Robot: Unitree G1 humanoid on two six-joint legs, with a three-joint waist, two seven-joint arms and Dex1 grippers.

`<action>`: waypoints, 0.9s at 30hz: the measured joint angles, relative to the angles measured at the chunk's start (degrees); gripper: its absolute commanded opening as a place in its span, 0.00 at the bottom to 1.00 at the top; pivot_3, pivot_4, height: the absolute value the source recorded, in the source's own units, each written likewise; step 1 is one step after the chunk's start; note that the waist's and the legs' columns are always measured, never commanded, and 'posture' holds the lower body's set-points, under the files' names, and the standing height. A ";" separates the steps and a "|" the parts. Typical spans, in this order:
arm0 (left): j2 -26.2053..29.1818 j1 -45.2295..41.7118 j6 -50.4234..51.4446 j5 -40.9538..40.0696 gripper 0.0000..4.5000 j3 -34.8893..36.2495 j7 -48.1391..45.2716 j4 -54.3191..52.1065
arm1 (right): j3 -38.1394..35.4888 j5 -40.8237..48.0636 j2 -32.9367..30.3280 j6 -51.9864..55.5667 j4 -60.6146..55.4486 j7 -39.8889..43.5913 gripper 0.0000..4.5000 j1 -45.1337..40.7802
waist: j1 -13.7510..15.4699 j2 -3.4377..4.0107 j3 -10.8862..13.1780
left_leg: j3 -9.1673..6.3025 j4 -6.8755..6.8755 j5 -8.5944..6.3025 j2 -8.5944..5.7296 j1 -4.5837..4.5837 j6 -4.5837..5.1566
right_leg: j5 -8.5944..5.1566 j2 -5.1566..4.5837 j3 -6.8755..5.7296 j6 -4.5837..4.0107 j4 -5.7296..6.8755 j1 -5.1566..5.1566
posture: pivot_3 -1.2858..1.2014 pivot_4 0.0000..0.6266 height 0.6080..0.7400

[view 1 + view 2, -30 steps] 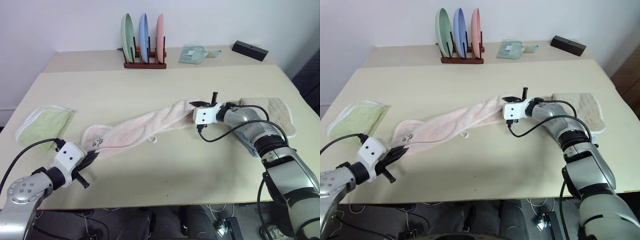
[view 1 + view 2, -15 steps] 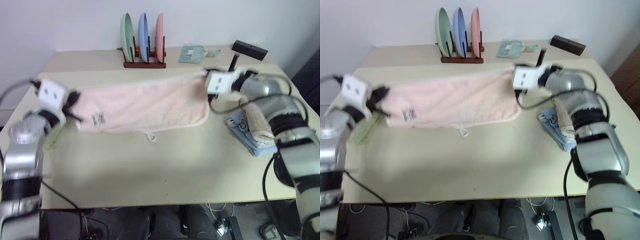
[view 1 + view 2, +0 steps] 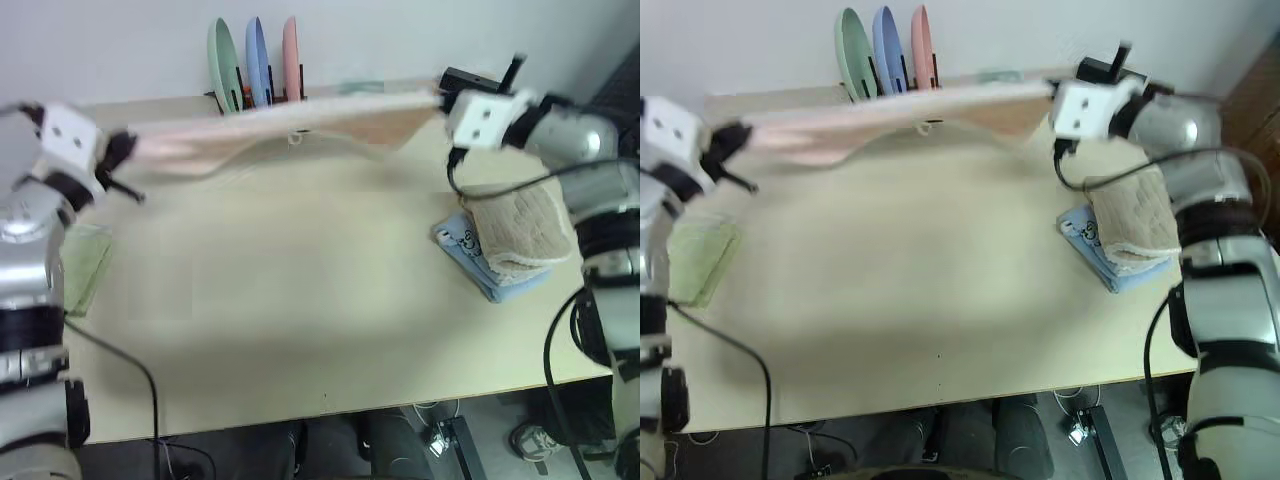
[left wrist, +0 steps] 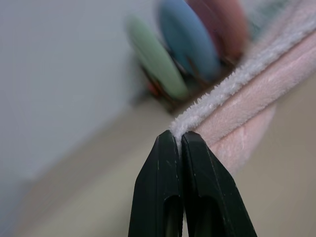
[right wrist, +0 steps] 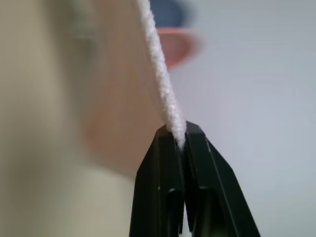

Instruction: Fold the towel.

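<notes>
Towels number four on and over the bench [image 3: 300, 330]: one light green towel [image 3: 82, 270] lying flat at the left edge, one pale pink towel [image 3: 290, 125] in the air, and at the right one beige towel [image 3: 520, 232] heaped on one blue cloth [image 3: 468, 250]. Claws number two. Left claw [image 4: 178, 140] has its black fingers pressed together on the pink towel's white terry hem, at the left end of the cloth. From there the pink towel runs as a long, nearly level band across the back of the bench, stretched between both claws and clear of the surface, passing in front of the plate rack [image 3: 255, 95]. Plates in that rack count three — one green plate [image 3: 222, 62], one blue plate [image 3: 257, 58] and one pink plate [image 3: 292, 56], all upright on edge. Right claw [image 5: 180, 134] pinches the towel's other end, fingers closed on the hem. Behind it, one black block [image 3: 468, 78] lies at the far right of the bench.

Against half a second ago, the pink towel no longer hangs as a broad sheet with its lower edge near the bench — it now shows as a thin raised strip. Both claws sit higher and further back than before. A second ago the towel lay rumpled on the bench.
</notes>
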 measured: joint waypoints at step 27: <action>1.50 25.47 10.83 -4.05 0.00 3.40 -7.62 -16.93 | -1.32 11.20 -5.56 25.88 -20.11 22.02 0.01 18.84 | 3.59 0.21 0.20 | 0.77 0.10 -0.20 0.29 1.18 0.22 | 0.23 0.34 0.64 0.02 -0.24 1.06 | 0.52 0.24 0.96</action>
